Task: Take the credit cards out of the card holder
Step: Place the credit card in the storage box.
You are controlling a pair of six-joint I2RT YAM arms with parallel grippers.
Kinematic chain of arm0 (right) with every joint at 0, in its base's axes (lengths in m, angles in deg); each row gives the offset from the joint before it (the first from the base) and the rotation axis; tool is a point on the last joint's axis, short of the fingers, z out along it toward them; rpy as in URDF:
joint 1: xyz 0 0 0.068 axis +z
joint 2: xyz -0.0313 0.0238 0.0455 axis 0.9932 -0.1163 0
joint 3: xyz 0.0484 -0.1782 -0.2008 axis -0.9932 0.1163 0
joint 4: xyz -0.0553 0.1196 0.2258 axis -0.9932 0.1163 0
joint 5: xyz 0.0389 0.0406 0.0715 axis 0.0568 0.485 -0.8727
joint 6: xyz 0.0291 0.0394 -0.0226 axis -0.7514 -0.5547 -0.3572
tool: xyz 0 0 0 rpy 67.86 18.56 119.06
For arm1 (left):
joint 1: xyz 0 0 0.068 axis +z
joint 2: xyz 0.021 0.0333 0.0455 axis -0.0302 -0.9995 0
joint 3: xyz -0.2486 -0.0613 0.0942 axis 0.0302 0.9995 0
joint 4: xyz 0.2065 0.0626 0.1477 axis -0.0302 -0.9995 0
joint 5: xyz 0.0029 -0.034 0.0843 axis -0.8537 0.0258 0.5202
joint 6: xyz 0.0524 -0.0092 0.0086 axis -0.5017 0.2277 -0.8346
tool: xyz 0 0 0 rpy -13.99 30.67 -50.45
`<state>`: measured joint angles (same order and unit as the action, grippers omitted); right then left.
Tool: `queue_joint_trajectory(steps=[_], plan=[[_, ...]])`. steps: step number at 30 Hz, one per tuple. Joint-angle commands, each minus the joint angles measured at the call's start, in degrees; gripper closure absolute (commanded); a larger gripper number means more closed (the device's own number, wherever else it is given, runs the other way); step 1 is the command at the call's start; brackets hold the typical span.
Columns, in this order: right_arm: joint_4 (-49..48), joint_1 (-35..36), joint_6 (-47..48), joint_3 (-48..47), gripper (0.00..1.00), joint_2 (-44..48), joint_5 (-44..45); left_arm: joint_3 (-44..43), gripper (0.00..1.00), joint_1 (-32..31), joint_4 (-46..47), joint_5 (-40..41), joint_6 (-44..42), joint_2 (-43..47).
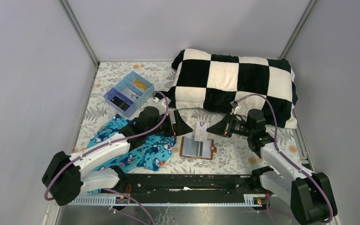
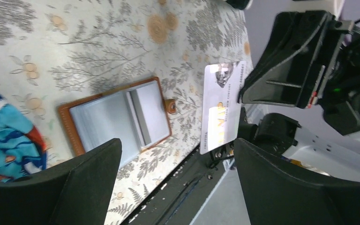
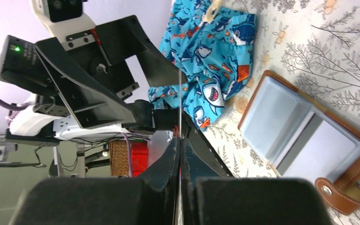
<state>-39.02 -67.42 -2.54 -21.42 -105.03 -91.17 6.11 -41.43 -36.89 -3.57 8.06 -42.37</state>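
The brown card holder point(image 1: 197, 147) lies open and flat on the floral cloth, pale grey inside up, snap tab point(image 2: 170, 105) on its right. It also shows in the left wrist view point(image 2: 117, 117) and the right wrist view point(image 3: 304, 140). My right gripper point(image 1: 218, 129) is shut on a whitish credit card point(image 1: 201, 132), held upright above the holder's far edge. The card faces the left wrist view point(image 2: 221, 108) and is edge-on in the right wrist view point(image 3: 180, 103). My left gripper point(image 1: 180, 125) is open and empty, just left of the card, jaws wide apart.
A blue divided tray point(image 1: 129, 93) with small items stands at the back left. A black-and-white checked pillow point(image 1: 234, 84) fills the back right. A blue shark-print cloth point(image 1: 136, 147) lies under my left arm. A black rail point(image 1: 187, 180) runs along the near edge.
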Motion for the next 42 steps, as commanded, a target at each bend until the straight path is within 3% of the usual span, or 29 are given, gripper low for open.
queue_joint_trajectory(steps=[1,7,11,14,22,25,29,30,31,32,34,35,36,39,42], plan=[[-19.1,-0.2,-10.8,2.7,1.0,-2.6,-5.2,1.2,0.09,0.3,12.4,-9.2,3.9,-2.8],[-22.7,-0.1,-13.5,3.0,1.0,-3.5,-6.6,4.1,0.2,0.5,27.1,-14.8,12.1,-6.5],[-21.6,-0.1,-13.2,2.9,1.0,-3.0,-6.9,4.2,0.28,0.4,32.3,-16.1,15.2,-9.5],[-21.0,-0.1,-13.0,3.2,1.0,-2.6,-7.0,4.5,0.4,0.5,35.9,-16.8,17.2,-10.9],[-19.5,-0.1,-12.6,3.8,1.0,-2.3,-7.3,5.5,0.57,0.4,45.4,-18.1,22.5,-14.8],[-19.2,-0.1,-12.2,4.0,1.0,-2.6,-7.2,5.0,0.72,0.4,45.9,-18.6,22.8,-16.1],[-19.6,-0.1,-12.3,3.6,1.0,-3.8,-7.2,4.5,1.0,0.4,44.9,-18.5,22.6,-16.9],[-18.8,-0.1,-11.8,3.3,1.0,-4.2,-6.9,4.3,1.0,0.4,44.7,-18.6,22.4,-17.1],[-17.2,-0.1,-11.0,2.8,0.97,-4.6,-6.8,4.0,1.0,0.4,44.6,-18.8,22.2,-17.4],[-15.5,-0.1,-9.9,2.1,0.8,-4.9,-6.6,3.6,1.0,0.6,43.8,-19.1,21.7,-17.6],[-10.7,-0.1,-7.5,0.7,0.37,-5.0,-5.6,1.8,1.0,1.2,40.2,-19.6,19.7,-16.9],[-7.9,-0.1,-6.1,-0.1,0.24,-4.4,-3.9,1.1,1.0,1.8,37.4,-19.4,18.5,-15.8],[-2.5,-0.1,-3.4,-1.4,0.21,-3.7,-1.8,0.3,1.0,2.4,34.0,-18.5,17.1,-14.5],[25.6,-0.1,11.0,-11.2,0.15,-2.5,12.1,-2.2,1.0,5.6,21.0,-14.6,12.3,-9.6],[35.4,-0.2,15.7,-16.1,0.1,-0.4,19.4,-5.2,1.0,11.6,8.2,-13.2,8.1,-5.4]])
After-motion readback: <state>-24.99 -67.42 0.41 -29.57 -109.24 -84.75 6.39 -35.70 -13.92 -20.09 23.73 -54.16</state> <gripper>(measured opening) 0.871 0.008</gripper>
